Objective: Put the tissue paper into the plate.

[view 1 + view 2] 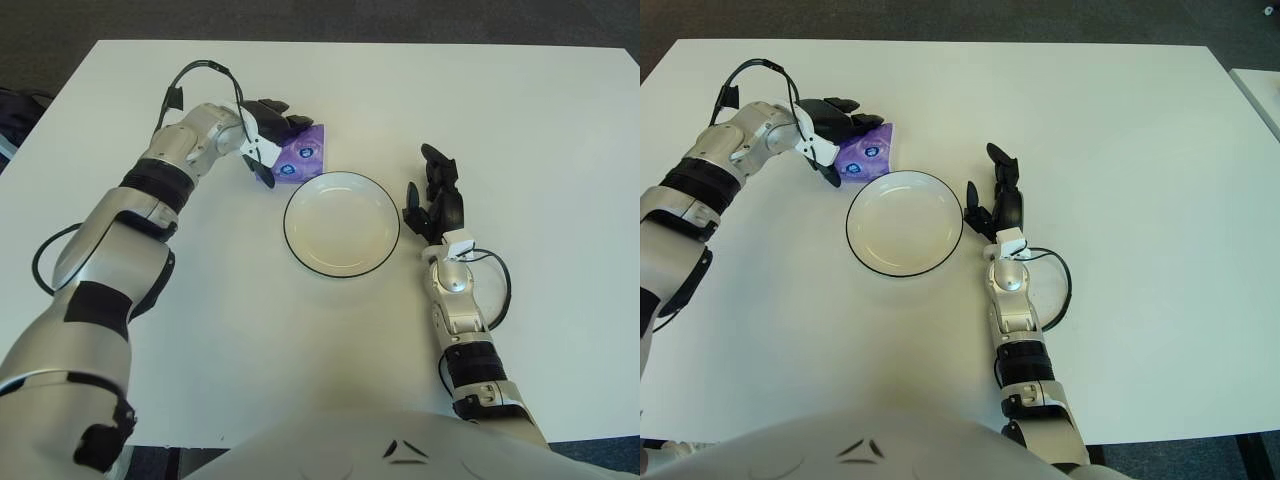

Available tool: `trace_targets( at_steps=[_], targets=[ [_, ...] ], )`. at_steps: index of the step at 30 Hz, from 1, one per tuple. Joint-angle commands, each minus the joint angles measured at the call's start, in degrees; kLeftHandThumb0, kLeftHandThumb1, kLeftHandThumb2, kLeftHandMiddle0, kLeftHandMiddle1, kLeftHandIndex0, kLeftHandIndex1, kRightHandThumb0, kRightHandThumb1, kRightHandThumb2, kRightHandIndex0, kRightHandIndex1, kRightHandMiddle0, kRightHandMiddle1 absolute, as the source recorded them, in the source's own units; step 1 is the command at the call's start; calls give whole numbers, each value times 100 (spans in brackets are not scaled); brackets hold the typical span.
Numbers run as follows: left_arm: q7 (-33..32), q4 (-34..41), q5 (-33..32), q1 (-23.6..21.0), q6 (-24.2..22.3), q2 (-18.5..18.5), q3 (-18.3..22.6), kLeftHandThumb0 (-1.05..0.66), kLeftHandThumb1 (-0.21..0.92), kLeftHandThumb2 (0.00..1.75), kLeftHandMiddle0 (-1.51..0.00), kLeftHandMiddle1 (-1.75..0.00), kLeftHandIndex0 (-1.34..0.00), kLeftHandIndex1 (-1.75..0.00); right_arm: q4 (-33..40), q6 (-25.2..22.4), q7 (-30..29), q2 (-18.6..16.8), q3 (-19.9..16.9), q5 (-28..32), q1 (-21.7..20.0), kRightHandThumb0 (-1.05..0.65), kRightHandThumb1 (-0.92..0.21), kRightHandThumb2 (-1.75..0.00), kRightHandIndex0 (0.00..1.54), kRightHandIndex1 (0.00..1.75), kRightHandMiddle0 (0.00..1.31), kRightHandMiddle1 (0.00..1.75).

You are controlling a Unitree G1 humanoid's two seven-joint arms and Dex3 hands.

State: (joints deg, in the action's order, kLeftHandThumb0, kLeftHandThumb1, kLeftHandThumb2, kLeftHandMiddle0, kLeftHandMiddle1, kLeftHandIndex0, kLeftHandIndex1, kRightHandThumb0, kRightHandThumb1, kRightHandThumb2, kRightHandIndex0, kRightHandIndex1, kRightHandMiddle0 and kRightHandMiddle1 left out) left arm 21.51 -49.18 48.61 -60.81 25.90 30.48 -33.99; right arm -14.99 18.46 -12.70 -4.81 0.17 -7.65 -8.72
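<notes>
A purple tissue packet (303, 157) lies on the white table just beyond the upper left rim of a white plate with a dark rim (299, 192). My left hand (268, 138) is at the packet's left side. Its dark fingers reach over the packet's top and its thumb is below, spread around the packet without closing on it. My right hand (437, 195) shows just right of the plate, fingers relaxed and holding nothing. The plate holds nothing.
The white table (520, 120) stretches wide around the plate. A black cable (497, 290) loops beside my right forearm. Dark floor shows beyond the table's far edge.
</notes>
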Motion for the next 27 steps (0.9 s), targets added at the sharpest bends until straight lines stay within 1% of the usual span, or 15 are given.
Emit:
trace_targets(
  at_steps=[1,6,11,15,17,18,19,20,21,22,23,24,25,26,27],
  targets=[
    [-128,-372,141,168,93,-155,-235,-84,80,4,0,0,0,0,-424,-389,-30,55,-55,-21,447,-64,-92,-72,29,14,0,70],
    [-521,-899,180,176,134,-329,-361,-86,81,4,0,0,0,0,-408,-421,-73,58,-62,-47,463,-65,-92,-71,29,14,0,71],
    [-412,-1076,72,81,339,-361,-410,-88,83,5,0,0,0,0,-386,-428,-99,67,-63,-57,491,-65,-92,-69,30,14,0,74],
    [-330,-1236,84,97,320,-452,-509,-90,86,6,0,0,0,0,-379,-438,-101,62,-64,-45,498,-65,-92,-68,31,15,0,76],
    [-512,-1325,192,247,150,-575,-625,-89,87,6,-12,-6,0,0,-374,-436,-95,59,-70,-27,508,-64,-92,-67,31,15,0,76],
    [-561,-1350,215,281,106,-607,-658,-89,87,6,-14,-7,0,0,-370,-437,-93,59,-72,-22,512,-64,-92,-67,31,15,0,76],
    [-753,-1461,268,332,-13,-679,-704,-89,87,6,-18,-9,0,0,-368,-435,-92,58,-73,-18,516,-64,-92,-67,31,15,0,76],
    [-1009,-1567,303,373,-173,-748,-724,-87,87,7,-20,-22,-1,-6,-367,-429,-95,59,-73,-21,523,-64,-92,-66,31,15,0,77],
    [-1202,-1651,323,398,-288,-798,-745,-84,86,6,-29,-69,-1,-54,-367,-425,-96,60,-73,-23,527,-65,-92,-66,31,16,0,77],
    [-1441,-1728,329,422,-388,-838,-749,-82,85,6,-34,-100,0,-87,-367,-419,-98,62,-73,-28,533,-65,-92,-65,32,16,0,78],
    [-1587,-1773,320,428,-434,-856,-757,-80,83,7,-38,-115,-2,-104,-361,-417,-99,63,-71,-32,539,-65,-92,-65,32,16,0,78],
    [-1961,-1877,338,459,-482,-882,-771,-77,78,16,-43,-137,-3,-129,-354,-411,-102,66,-67,-40,550,-65,-92,-64,32,16,0,78],
    [-2240,-1960,351,479,-515,-902,-790,-71,68,33,-54,-150,-14,-146,-348,-406,-104,68,-63,-46,558,-65,-92,-64,32,16,0,79],
    [-2424,-2027,361,485,-531,-919,-812,-67,60,47,-62,-159,-22,-156,-344,-404,-105,69,-61,-49,563,-64,-92,-63,32,16,0,80],
    [-2665,-2098,387,496,-545,-933,-843,-65,56,53,-64,-162,-24,-160,-340,-400,-108,72,-58,-53,569,-64,-92,-63,32,17,0,80]
  ],
)
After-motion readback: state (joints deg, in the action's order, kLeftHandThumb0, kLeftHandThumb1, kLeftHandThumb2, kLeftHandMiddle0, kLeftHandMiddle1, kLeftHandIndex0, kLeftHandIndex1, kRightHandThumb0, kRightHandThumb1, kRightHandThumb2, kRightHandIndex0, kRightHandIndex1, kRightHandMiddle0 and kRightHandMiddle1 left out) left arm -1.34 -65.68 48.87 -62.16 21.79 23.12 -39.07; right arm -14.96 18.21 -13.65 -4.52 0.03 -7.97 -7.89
